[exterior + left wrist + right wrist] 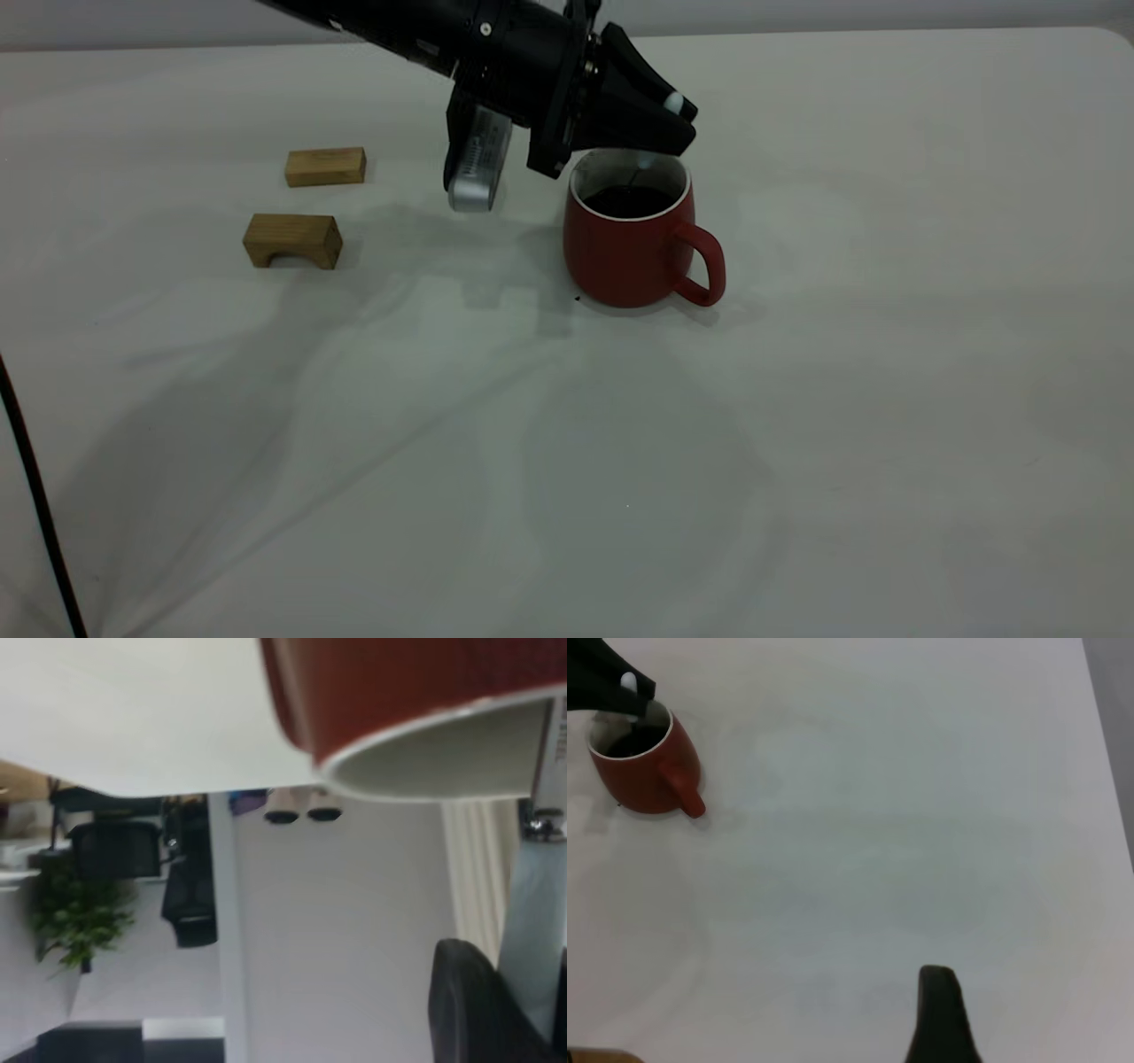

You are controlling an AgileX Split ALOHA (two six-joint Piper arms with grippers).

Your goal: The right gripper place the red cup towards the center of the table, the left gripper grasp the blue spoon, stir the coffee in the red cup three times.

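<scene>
Bare off-white surface (567, 496) fills everything up front, with only a thin dark cable (40, 523) crossing the near left corner. Further in, the red cup (631, 239) stands upright around the middle, its loop handle pointing to the right and a little toward the exterior camera. Dark coffee (629, 202) sits inside the white rim.

My left hand (669, 124) is right over the cup's mouth, reaching in from the upper left. It's clamped on the blue spoon (673, 103): the pale handle tip pokes out above my black fingers (647, 80), and a thin grey neck runs down from them into the coffee. So the spoon's long axis is close to upright, bowl end down in the cup, handle end up; the bowl itself I can't make out. From my left wrist view the red wall and white rim sit very close in.

My right hand (943, 1014) is well off to the right, apart from the cup; only one dark fingertip shows in its own view, but the hand is wide open.

Off to the left, two wooden blocks (292, 239) lie near each other, well clear of the cup.
</scene>
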